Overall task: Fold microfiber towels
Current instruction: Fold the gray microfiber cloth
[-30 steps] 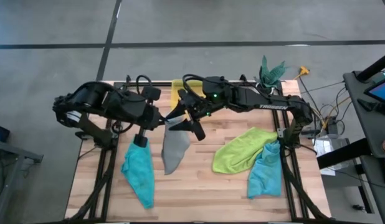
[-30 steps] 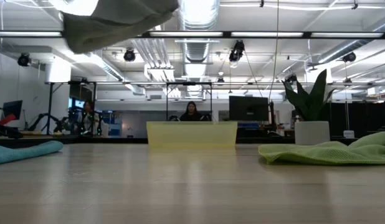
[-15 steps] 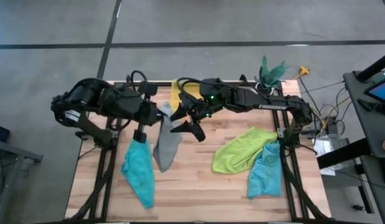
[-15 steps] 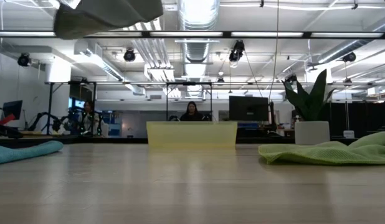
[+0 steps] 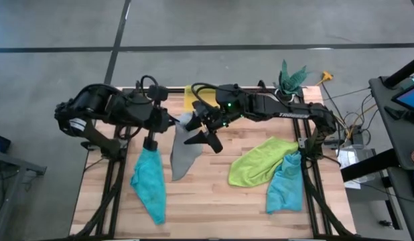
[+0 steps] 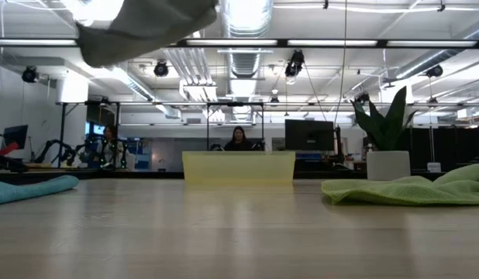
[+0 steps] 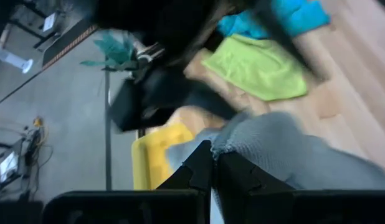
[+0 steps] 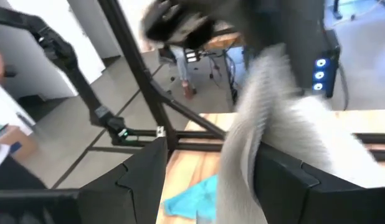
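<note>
A light grey towel [image 5: 180, 157] hangs high over the table's middle, its lower end [image 6: 143, 27] clear of the wood. My left gripper [image 5: 168, 122] is shut on its upper end. My right gripper [image 5: 201, 142] is open beside the towel, level with its upper part. In the right wrist view the cloth [image 8: 261, 124] hangs down between the two spread fingers. One teal towel [image 5: 148, 186] lies flat at the near left. A lime green towel [image 5: 259, 162] lies crumpled at the right, and a second teal towel [image 5: 286, 186] lies against its near right end. My left gripper pinches the grey towel's upper edge [image 7: 225, 146] between its two shut fingers, which slant down from the table's left. How many layers it holds I cannot tell. The towel hangs slack below the fingers, clear of the table. My right gripper's fingers [image 8: 146, 174] stand on either side of the hanging cloth; I cannot tell whether they touch it.
A yellow translucent bin [image 5: 191, 98] stands at the table's far edge behind both grippers. A potted plant [image 5: 291, 78] is at the far right corner. Bare wood [image 5: 207, 201] lies between the left teal towel and the green one.
The grey towel's hanging part has swung toward the table's left and partly back, staying clear of the table. Its upper end stays in my left gripper, and both grippers have kept nearly in place.
</note>
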